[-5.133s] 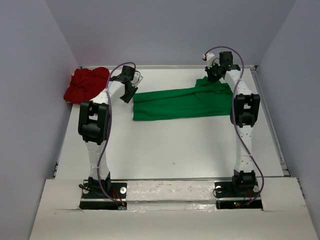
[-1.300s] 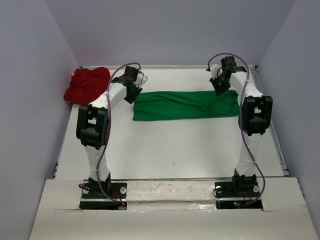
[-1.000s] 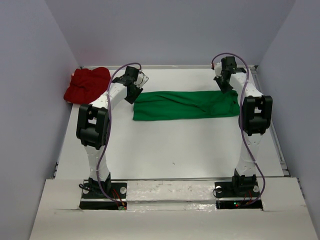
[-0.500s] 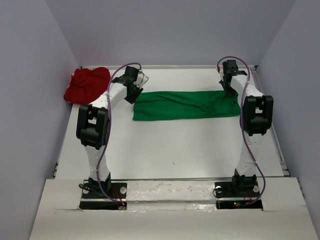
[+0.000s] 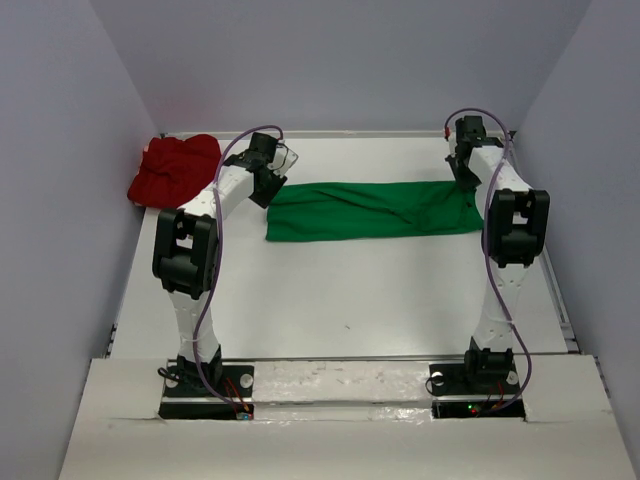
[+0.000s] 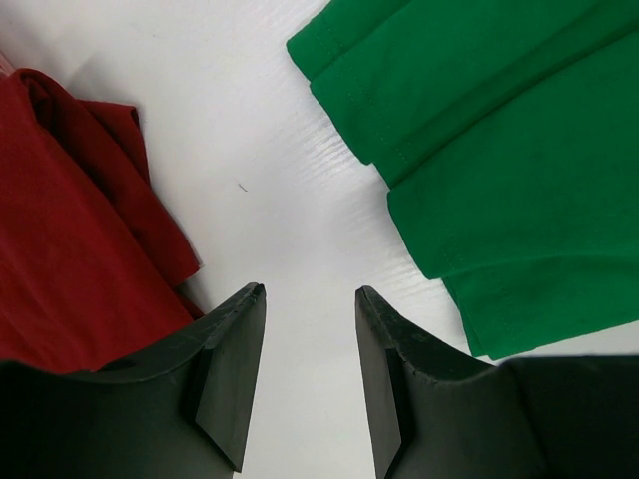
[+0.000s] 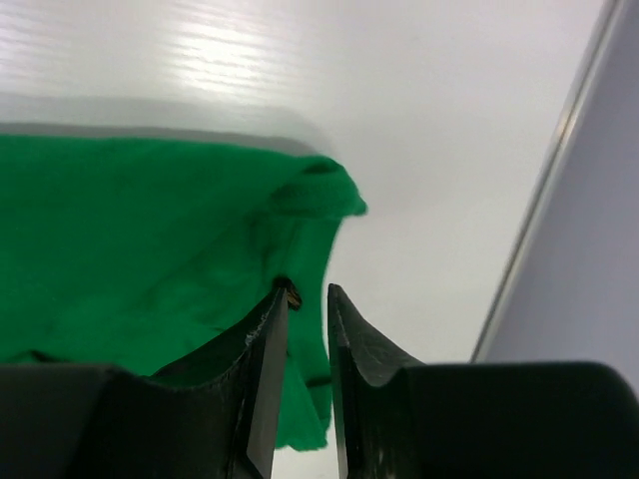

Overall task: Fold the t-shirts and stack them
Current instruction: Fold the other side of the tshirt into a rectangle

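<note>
Top external view: green t-shirt (image 5: 370, 208) lies flat as a long narrow band across the far half of the worktop (image 5: 350, 300). It's folded lengthwise only, w/ its right end rumpled. Red t-shirt (image 5: 172, 168) sits bunched in the far left corner, unfolded, apart from the green one. Left end effector (image 6: 310, 291) hovers over bare worktop btwn the two shirts, fingers apart, empty. Right end effector (image 7: 308, 289) is at the green shirt's right end, fingers narrowly apart, no cloth seen pinched. Judgement: early stage. Green probably needs crosswise folds, red needs the whole fold, stacking not begun.
</note>
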`<state>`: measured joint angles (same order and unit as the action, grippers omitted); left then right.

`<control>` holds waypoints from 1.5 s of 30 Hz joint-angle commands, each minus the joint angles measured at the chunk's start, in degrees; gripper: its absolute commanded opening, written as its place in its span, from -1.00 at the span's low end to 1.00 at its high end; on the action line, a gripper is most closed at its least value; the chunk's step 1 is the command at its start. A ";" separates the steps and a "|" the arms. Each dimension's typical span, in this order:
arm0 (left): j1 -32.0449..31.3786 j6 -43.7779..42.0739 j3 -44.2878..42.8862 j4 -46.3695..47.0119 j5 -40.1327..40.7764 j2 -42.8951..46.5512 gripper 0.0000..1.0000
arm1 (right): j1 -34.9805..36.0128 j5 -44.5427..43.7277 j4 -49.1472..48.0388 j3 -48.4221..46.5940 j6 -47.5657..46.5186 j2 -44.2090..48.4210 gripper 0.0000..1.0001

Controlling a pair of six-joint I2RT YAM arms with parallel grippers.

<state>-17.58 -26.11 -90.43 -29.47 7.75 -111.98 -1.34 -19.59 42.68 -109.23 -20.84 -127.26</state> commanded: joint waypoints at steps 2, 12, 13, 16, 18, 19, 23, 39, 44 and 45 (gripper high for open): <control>-0.26 -0.35 -0.01 -0.93 -0.10 1.77 0.07 | 0.03 7.11 2.50 -4.85 2.29 -2.11 -0.42; -0.26 -0.43 0.26 -0.94 0.34 1.51 0.07 | -0.50 9.40 2.68 -4.76 2.74 -4.40 -0.38; -0.26 -0.52 0.34 -0.76 0.42 1.59 0.07 | -0.50 9.75 2.68 -4.94 2.91 -4.92 -0.38; -0.26 -0.52 0.61 -0.67 0.60 1.59 0.07 | -0.50 10.28 2.68 -6.08 3.00 -5.89 -0.38; -0.26 -0.61 0.78 -0.76 0.69 1.59 0.07 | -0.50 10.28 2.68 -6.87 3.00 -6.77 -0.38; -0.26 -0.52 0.87 -0.67 0.69 1.59 0.07 | -0.50 9.93 2.76 -7.13 2.91 -6.95 -0.38; -0.26 -0.61 0.79 -0.67 0.78 1.33 0.07 | -0.50 8.87 2.76 -7.75 2.65 -7.82 -0.41; -0.26 -0.52 0.78 -0.94 0.51 1.94 0.07 | -0.50 5.18 2.24 -8.98 1.51 -6.51 -1.00; -0.26 -0.52 0.52 -0.94 0.34 1.86 0.07 | -0.50 5.00 2.24 -8.02 0.80 -5.63 -0.36; -0.26 -0.52 0.52 -0.94 0.34 1.86 0.07 | -0.50 5.09 2.24 -7.49 0.63 -5.54 -0.30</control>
<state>-17.58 -26.11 -90.35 -29.58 7.97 -112.01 -1.48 -13.47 45.60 -115.70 -19.57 -134.72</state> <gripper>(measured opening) 0.532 0.312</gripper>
